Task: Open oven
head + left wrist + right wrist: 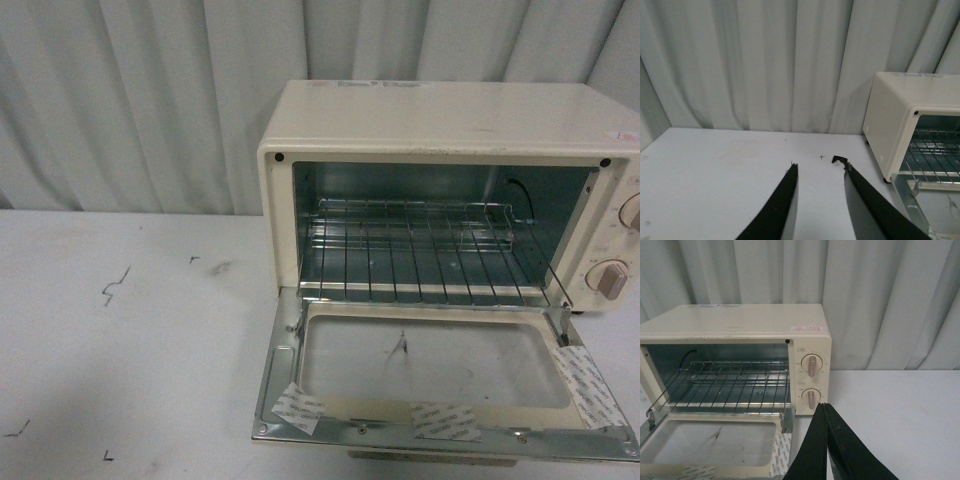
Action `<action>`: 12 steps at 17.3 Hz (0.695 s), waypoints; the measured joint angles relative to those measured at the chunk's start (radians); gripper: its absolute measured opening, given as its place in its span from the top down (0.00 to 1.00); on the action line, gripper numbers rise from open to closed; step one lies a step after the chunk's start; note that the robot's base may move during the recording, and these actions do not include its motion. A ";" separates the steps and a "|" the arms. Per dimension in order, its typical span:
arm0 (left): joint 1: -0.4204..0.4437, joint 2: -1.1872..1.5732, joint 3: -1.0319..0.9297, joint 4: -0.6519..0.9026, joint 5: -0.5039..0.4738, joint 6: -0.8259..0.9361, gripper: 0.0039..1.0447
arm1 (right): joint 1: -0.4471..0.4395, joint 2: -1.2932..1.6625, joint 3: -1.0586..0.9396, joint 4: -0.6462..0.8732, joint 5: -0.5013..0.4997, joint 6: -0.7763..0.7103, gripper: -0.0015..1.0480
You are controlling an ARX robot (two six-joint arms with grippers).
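The cream-white oven (450,115) stands on the right part of the white desk (120,330), close in front of a pale pleated curtain (150,100). Its glass-windowed door (430,362) is dropped fully open and lies nearly flat toward the robot, which bares the wire rack (420,250) inside and the two round knobs (811,381) on its right side. The left claw (820,167) hovers above bare desk to the left of the oven with its black fingers apart and empty. The right claw (824,407) sits just in front of the knob panel, its fingers pressed together on nothing.
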 joint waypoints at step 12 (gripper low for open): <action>0.000 -0.059 -0.069 0.011 0.000 0.005 0.91 | 0.000 0.000 0.000 0.000 0.000 0.000 0.54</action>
